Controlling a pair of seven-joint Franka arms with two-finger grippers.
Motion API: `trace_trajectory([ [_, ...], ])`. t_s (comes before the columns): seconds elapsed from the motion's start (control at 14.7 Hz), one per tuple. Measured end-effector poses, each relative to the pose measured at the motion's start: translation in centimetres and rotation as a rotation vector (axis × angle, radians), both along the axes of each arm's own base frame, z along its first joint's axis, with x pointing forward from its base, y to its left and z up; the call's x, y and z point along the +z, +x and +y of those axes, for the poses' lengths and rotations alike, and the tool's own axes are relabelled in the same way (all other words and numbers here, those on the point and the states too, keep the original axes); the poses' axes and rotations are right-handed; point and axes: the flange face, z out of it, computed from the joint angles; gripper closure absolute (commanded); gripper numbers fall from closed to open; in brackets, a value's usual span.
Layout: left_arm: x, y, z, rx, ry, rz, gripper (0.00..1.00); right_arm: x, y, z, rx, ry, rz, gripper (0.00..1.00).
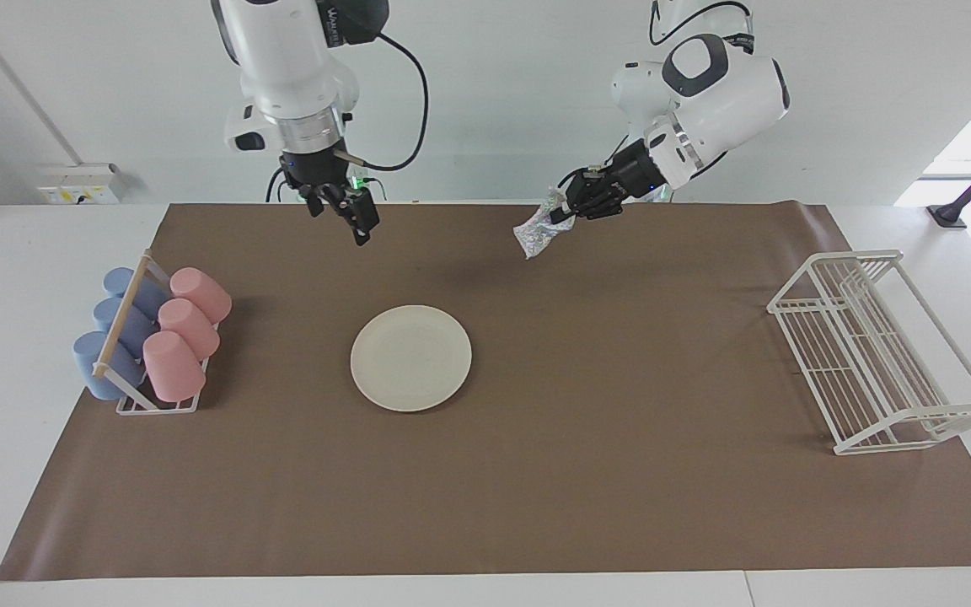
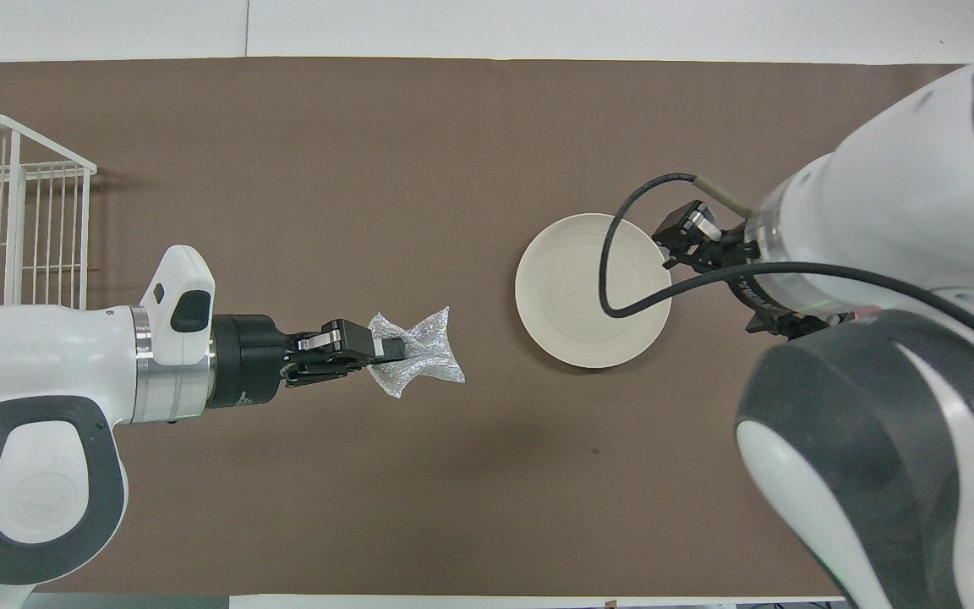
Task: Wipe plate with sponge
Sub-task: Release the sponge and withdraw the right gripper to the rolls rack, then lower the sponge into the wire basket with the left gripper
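Holding the sponge (image 1: 539, 233) clamped in its fingers, the left gripper (image 1: 565, 211) hangs over the table (image 1: 620, 506) about midway between the robots' edge and the far edge, well apart from the plate (image 1: 410, 357) lying mid-table. The right gripper (image 1: 361, 226) hangs empty, its fingers open. No wiping contact is made yet, so wiping seems wholly left to do.

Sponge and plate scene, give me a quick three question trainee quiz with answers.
1. Which hand holds the sponge?
2. True or false: the sponge touches the plate.
3. Pick one. The right hand is: A) gripping a cup, B) holding nothing, in the air, C) resting on the plate.

Key:
1. The left hand.
2. False; it is held up in the air, apart from the plate.
3. B.
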Motion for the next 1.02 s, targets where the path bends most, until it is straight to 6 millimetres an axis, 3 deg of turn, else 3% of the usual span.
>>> trace_trajectory([
  [0.14,-0.5,0.0,0.7,-0.011,0.105,0.012,1.00,0.2,0.5,-3.6,0.116,-0.001,0.006,0.00],
  [0.34,-1.0,0.1,2.1,-0.033,0.256,0.016,1.00,0.8,0.4,-7.2,0.238,-0.002,0.014,0.00],
  [0.68,0.7,2.4,6.3,-0.084,0.517,0.057,1.00,1.8,-0.2,-12.1,0.421,0.005,0.035,0.00],
  [0.82,1.3,3.2,7.4,-0.113,0.625,0.061,1.00,1.9,-0.2,-13.2,0.472,0.009,0.034,0.00],
  [1.02,1.9,3.9,8.7,-0.164,0.788,0.083,1.00,1.9,-0.2,-13.0,0.514,0.013,0.032,0.00],
])
